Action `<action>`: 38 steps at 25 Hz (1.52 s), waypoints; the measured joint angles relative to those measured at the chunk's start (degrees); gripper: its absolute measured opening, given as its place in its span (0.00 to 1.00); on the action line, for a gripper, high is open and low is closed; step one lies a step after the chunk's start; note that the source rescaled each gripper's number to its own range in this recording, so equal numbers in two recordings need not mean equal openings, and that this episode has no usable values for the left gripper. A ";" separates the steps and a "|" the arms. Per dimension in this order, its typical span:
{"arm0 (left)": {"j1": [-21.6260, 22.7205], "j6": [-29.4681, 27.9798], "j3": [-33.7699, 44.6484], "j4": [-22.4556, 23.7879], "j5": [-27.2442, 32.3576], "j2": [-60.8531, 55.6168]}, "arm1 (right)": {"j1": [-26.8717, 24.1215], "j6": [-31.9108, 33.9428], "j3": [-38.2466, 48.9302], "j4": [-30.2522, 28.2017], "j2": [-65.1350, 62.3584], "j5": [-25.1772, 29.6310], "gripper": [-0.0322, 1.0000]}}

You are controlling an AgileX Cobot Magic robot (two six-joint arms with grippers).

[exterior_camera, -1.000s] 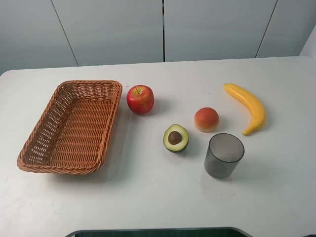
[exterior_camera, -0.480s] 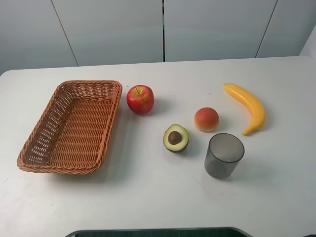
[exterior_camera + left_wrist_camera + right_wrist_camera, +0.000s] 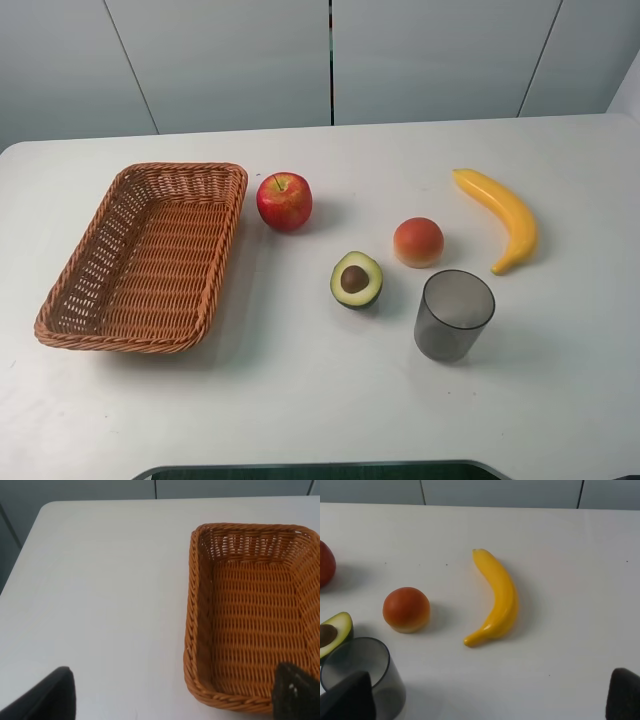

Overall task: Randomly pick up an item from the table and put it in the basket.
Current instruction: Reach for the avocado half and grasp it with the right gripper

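Avocado half [image 3: 356, 279] lies pit-up on table [image 3: 300, 400], apart from basket [image 3: 222, 262]; L claw [image 3: 170, 700] and R claw [image 3: 485, 700] both spread, empty.

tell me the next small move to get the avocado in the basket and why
Probably swing the right gripper toward the avocado: its jaws stand open and empty, the avocado lies flesh-up near the cup, and the basket holds nothing.

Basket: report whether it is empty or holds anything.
Empty. The basket shows only bare wicker inside in the high view; the halved avocado lies outside it on the table.
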 joint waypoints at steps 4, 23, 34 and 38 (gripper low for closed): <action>0.00 0.00 0.00 0.00 0.00 0.00 | 0.00 0.00 0.00 0.00 0.00 0.00 1.00; 0.00 0.00 0.00 0.00 0.00 0.00 | 0.00 -3.92 -0.53 -4.60 0.00 0.03 1.00; 0.00 0.00 0.00 0.00 0.00 0.00 | 0.00 -3.19 -3.56 0.98 0.68 -7.20 1.00; 0.00 0.13 0.00 0.00 0.00 0.00 | 0.00 -3.10 -6.77 3.23 6.88 -8.04 1.00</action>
